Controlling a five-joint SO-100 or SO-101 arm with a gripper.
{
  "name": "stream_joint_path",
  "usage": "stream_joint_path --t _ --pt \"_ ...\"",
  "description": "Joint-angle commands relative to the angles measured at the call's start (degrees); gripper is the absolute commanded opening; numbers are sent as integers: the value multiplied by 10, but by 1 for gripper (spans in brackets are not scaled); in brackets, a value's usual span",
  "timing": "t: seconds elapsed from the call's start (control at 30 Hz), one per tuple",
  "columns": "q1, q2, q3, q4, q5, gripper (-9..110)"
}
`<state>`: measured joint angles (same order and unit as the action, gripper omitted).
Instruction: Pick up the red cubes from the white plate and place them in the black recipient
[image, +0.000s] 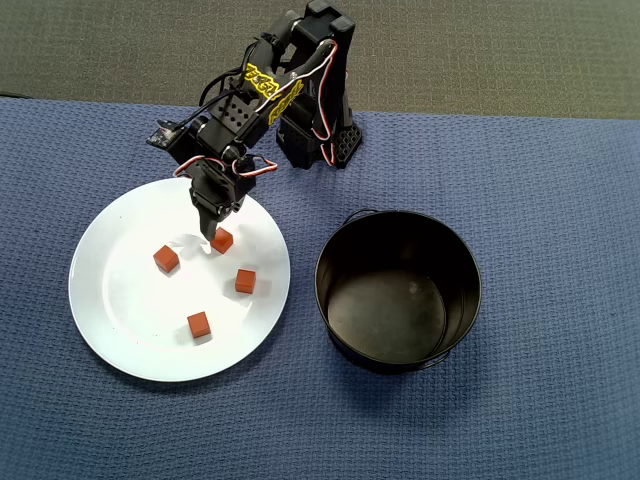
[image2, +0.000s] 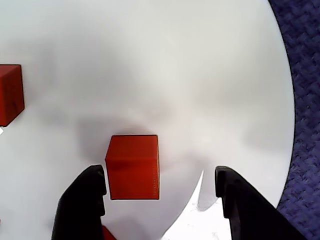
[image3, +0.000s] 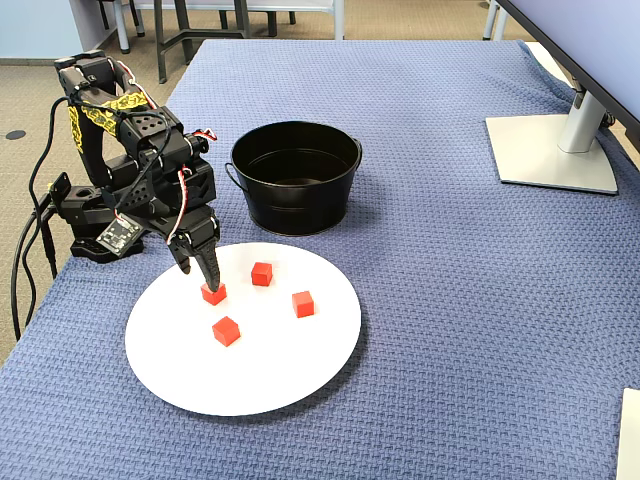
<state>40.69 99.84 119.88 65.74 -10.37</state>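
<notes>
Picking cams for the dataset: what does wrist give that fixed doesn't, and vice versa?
Wrist only: the open pincer seen from close, one red cube between its fingers, nearer the left finger, apparently unclamped.

Fixed only: all four cubes, the black pot behind the white plate, the arm, and a monitor stand.

Both: pincer low over the plate at that cube, blue cloth.

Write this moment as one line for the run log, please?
gripper: open, low over white plate | target: red cube between fingers, off-centre | cubes on plate: four | black pot: empty
</notes>
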Motion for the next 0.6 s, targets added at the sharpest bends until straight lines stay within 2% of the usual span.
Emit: stream_joint_path --t 0.0,0.57 --pt "5 11 -37 -14 -12 22" --pt "0 -52 -83 -35 -42 22"
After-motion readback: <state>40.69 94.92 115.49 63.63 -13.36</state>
